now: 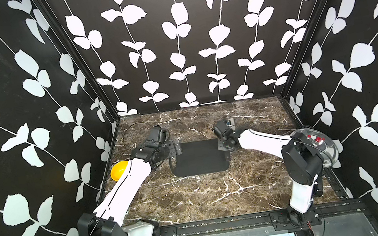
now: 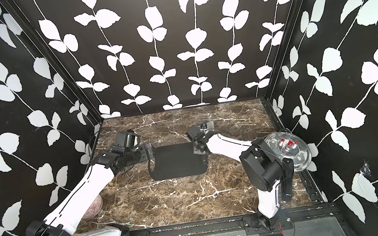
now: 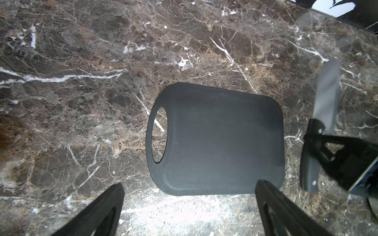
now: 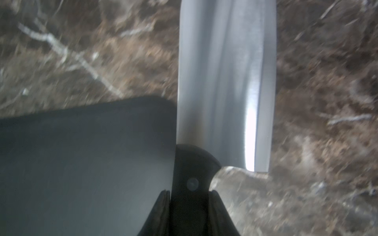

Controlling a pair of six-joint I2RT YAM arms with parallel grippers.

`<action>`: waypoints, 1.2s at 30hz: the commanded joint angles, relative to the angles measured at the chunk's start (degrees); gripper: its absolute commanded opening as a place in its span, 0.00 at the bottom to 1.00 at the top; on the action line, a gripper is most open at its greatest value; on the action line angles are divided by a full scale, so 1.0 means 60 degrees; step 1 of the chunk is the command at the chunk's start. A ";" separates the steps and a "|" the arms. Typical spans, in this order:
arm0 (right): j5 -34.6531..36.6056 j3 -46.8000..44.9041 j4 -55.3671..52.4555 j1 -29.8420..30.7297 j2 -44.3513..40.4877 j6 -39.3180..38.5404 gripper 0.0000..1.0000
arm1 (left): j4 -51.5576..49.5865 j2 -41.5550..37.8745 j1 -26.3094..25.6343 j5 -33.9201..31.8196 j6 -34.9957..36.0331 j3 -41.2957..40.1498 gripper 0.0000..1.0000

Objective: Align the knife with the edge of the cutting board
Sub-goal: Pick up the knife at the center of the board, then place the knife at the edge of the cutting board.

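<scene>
- The cutting board (image 3: 216,143) lies flat on the marble table (image 3: 81,81).
- The knife (image 4: 225,81) runs just beside the board's end opposite the hole, with its blade reaching past the corner.
- The right gripper (image 4: 189,194) clenches the knife's black handle.
- The left gripper (image 3: 189,190) is spread wide and empty near the hole end.

No readable text, label, brand, number or sign in any view.
</scene>
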 commanded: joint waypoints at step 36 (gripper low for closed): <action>-0.0150 -0.1212 0.0266 0.2597 0.0192 0.1691 0.00 | -0.0878 -0.1463 0.0051 -0.0132 -0.0120 -0.0841 0.99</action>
